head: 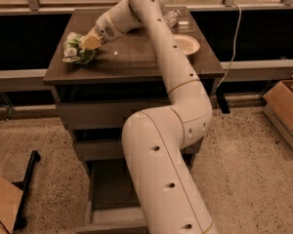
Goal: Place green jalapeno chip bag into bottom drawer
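The green jalapeno chip bag (74,51) lies bunched up near the left edge of the dark cabinet top (136,57). My gripper (90,42) is at the bag's right end, and its yellowish fingers are closed on the bag's edge. My white arm runs from the lower middle up over the cabinet. The bottom drawer (105,191) is pulled open below, showing its grey floor, and my arm partly hides it.
A tan bowl (186,44) and a clear plastic item (172,17) sit on the right of the cabinet top. A cardboard box (285,106) stands on the floor at right. Cardboard (2,204) and a black stand (27,177) are at lower left.
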Controlling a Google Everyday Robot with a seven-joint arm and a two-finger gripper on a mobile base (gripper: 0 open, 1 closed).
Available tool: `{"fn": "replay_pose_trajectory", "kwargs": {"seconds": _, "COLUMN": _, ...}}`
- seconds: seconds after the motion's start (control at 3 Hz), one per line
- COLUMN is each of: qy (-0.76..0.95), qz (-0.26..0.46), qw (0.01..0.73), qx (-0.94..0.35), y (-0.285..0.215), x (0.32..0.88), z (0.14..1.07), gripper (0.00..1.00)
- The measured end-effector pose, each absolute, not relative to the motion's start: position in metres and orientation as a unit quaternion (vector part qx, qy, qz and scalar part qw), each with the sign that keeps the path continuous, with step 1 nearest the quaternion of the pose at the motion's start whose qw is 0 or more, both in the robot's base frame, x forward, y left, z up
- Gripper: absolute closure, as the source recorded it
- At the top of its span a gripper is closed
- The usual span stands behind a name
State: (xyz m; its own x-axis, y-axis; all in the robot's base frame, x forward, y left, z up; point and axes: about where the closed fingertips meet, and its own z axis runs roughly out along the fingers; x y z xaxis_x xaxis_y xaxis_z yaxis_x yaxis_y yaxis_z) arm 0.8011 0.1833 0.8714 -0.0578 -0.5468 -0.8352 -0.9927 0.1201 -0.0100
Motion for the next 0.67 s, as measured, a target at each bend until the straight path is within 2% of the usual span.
{"fn": "replay_pose_trajectory", "kwargs": {"seconds": 0.67, "qy": 0.651, "qz": 0.243, "qw": 0.384, "qx": -0.608, "y": 0.11, "x": 0.785, "z": 0.942, "gripper": 1.0}}
